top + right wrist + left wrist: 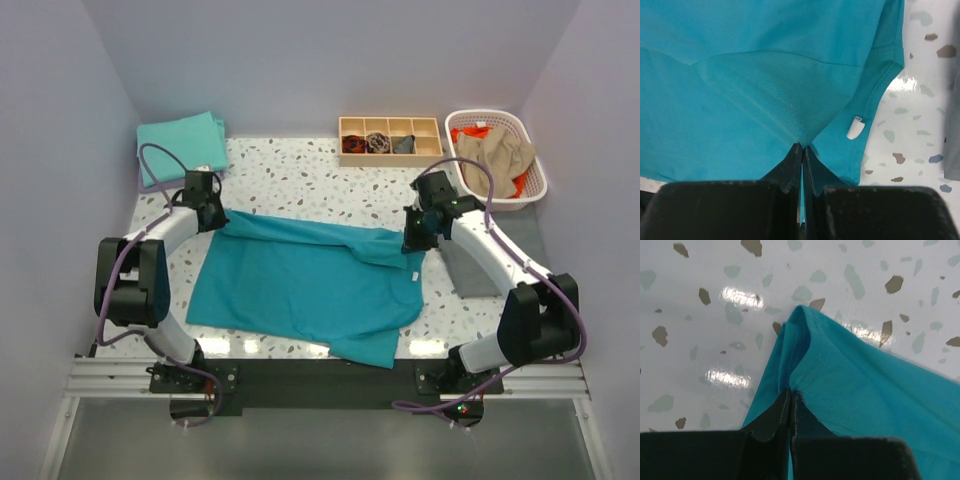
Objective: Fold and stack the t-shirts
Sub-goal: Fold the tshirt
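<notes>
Teal shirt (300, 285) spread mid-bench. Left jaws and right jaws clamped shut on thin pinches at its far corners. Risk: fabric slips free mid-fold, skewing it.

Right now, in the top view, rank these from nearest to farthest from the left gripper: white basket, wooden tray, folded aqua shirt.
1. Folded aqua shirt, back left corner, just behind the left gripper, which pinches the teal shirt.
2. Wooden tray, back edge, right of centre.
3. White basket, far right corner.
</notes>
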Robot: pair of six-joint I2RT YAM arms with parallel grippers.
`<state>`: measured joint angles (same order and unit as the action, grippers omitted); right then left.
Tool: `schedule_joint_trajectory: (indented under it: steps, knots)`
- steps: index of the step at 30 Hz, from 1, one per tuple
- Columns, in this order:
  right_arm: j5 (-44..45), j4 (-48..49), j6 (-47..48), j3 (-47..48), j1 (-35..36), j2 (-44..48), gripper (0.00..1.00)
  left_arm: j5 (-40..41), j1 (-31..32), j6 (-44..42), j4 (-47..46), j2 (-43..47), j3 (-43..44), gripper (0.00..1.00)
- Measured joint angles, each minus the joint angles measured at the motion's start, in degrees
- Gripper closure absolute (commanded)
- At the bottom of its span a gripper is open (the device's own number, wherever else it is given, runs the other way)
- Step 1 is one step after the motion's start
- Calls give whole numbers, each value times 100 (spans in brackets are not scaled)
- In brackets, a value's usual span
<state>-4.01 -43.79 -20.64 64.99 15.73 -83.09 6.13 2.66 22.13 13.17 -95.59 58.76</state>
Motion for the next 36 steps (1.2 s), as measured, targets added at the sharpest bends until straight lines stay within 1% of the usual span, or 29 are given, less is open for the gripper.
schedule_joint_trajectory:
  steps: [3, 11, 18, 25, 30, 31, 33, 34, 35, 36]
  knots:
    - [44, -61, -79, -295, 0, 4, 100, 37, 0, 4, 157, 0, -177, 100]
    - [306, -90, -238, -796, 0, 125, 100, 356, 0, 44, 299, 85, -192, 100]
    - [96, -50, -382, -595, 0, 374, 100, 330, 0, 42, 444, 153, 127, 100]
    - [-306, -133, -763, -610, 0, 782, 100, 326, 0, 39, 625, 153, 151, 100]
    - [-400, -306, -874, -522, 0, 1047, 100, 286, 0, 20, 815, 140, 260, 100]
    - [-404, -317, -866, -509, 0, 1029, 98, 284, 0, 2, 848, 131, 289, 90]
    - [-378, -372, -824, -511, 2, 946, 76, 282, 0, -20, 903, 96, 330, 67]
    - [-315, -404, -802, -527, 2, 874, 66, 280, 0, -33, 907, 76, 332, 45]
    - [-240, -409, -780, -575, 0, 802, 65, 282, 0, -48, 929, 66, 332, 41]
    - [-116, -413, -752, -643, 0, 748, 61, 291, 0, -66, 957, 57, 332, 39]
